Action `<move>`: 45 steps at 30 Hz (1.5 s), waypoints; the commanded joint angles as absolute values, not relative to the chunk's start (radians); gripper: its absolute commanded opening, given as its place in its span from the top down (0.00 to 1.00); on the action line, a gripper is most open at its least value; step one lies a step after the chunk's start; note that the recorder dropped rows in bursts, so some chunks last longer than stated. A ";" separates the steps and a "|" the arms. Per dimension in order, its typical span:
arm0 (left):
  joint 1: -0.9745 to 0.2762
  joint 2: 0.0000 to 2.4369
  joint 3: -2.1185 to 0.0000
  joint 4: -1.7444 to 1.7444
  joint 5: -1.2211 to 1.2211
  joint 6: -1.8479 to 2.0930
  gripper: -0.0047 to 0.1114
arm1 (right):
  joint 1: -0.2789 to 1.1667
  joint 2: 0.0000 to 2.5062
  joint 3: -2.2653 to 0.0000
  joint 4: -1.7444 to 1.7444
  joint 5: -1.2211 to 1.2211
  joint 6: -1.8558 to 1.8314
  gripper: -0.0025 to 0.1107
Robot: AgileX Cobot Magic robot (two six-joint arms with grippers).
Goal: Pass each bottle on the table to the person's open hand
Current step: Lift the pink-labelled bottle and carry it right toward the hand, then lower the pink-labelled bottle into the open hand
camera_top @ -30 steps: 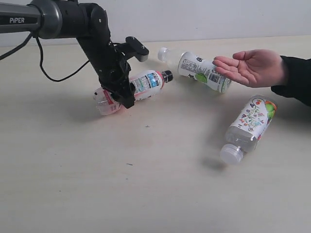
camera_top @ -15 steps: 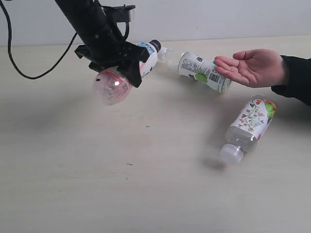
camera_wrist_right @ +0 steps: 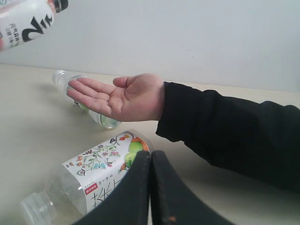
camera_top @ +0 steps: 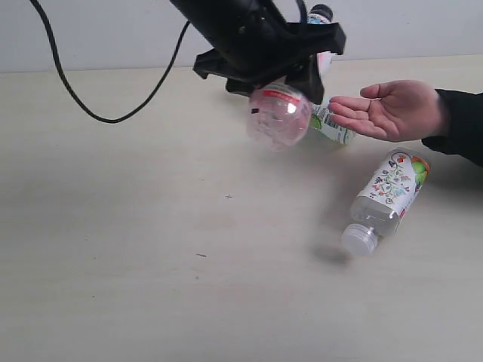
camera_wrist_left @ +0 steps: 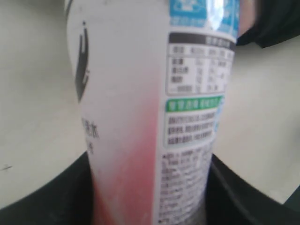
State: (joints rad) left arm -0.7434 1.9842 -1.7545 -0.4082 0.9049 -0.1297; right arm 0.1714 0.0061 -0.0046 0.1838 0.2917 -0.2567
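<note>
Left gripper (camera_top: 273,66) is clamped around the middle of the pink-labelled bottle (camera_top: 277,115), which is held up clear of the table (camera_top: 136,271) with its clear base toward the camera and its black cap pointing far, just left of the person's open hand (camera_top: 392,109). Right gripper (camera_wrist_right: 150,161) has its jaws pressed together on nothing. The floral-label bottle (camera_top: 389,188) lies on its side right of centre, white cap nearest, and the green-accented bottle (camera_top: 332,127) lies on its side under the hand's fingertips.
</note>
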 commanded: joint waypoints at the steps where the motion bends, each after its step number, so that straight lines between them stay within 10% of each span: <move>1: -0.819 1.974 -1.755 -0.429 0.789 -0.227 0.96 | 0.166 0.000 0.000 0.184 0.286 -0.260 0.98; 26: -0.944 2.210 -1.755 -0.739 0.145 -0.379 0.96 | 0.166 0.000 0.000 0.184 0.286 -0.260 0.98; 45: -0.944 2.314 -1.775 -0.771 0.088 -0.329 0.96 | 0.166 0.000 0.000 0.184 0.286 -0.260 0.98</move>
State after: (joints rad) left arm -0.9406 2.3120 -1.7654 -0.7658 0.0846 -0.3473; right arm 0.1714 0.0061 -0.0046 0.1838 0.2917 -0.2567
